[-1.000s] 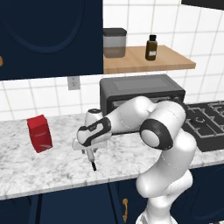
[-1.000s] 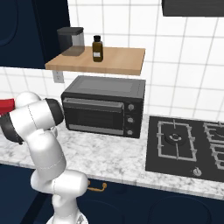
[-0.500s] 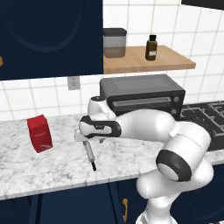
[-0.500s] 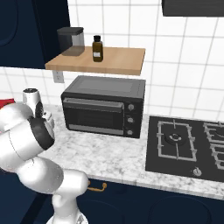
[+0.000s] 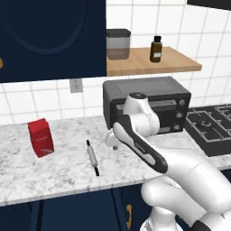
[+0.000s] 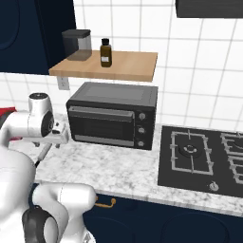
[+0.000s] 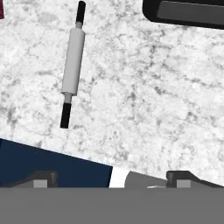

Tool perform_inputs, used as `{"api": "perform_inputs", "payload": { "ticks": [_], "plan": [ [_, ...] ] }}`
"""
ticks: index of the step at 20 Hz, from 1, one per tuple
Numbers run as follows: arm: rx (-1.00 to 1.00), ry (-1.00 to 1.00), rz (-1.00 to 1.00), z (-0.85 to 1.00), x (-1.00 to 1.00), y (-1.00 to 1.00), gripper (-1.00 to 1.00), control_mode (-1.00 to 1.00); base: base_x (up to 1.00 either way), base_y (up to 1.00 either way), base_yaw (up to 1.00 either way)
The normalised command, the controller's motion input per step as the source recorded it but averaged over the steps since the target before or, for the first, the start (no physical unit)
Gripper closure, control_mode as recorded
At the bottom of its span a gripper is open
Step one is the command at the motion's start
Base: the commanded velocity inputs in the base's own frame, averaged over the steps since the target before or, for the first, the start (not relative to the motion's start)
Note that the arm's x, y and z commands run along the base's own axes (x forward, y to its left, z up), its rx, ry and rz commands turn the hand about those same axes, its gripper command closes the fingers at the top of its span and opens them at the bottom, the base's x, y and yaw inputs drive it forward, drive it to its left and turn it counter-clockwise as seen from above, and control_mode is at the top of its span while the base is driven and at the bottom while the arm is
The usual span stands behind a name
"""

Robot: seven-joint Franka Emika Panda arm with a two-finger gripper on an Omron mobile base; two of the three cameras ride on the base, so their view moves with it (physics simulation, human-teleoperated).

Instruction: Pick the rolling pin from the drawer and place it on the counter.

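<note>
So our claw (image 7: 109,181) has let go and pulled up since a second ago, jaws spread wide now. We see the rolling pin (image 5: 92,157) lying flat on the marble bench (image 5: 58,173), between the red box (image 5: 41,137) and the toaster oven (image 5: 146,106).

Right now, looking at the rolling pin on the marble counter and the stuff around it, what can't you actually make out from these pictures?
- Slim white rolling pin with black handles: in the right base view the white arm covers part of it.
- Red box: cut off by the edge in the hand view and the right base view.
- Brown bottle on the wooden shelf: label too small to read.
- White-and-grey marbled counter: the drawer below is partly out of frame.
</note>
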Motion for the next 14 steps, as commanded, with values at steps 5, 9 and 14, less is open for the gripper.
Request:
{"api": "perform_inputs", "payload": {
  "ticks": [5, 9, 14],
  "plan": [
    [0.0, 0.0, 0.01, 0.82, -0.58, -0.49, -1.0, -1.0, 0.0, 0.0, 0.0],
    [0.0, 0.0, 0.0, 0.8, -0.33, -0.47, -1.0, -1.0, 0.0, 0.0, 0.0],
    [0.0, 0.0, 0.0, 0.81, -0.12, -0.76, -1.0, -1.0, 0.0, 0.0, 0.0]
  ]
}}
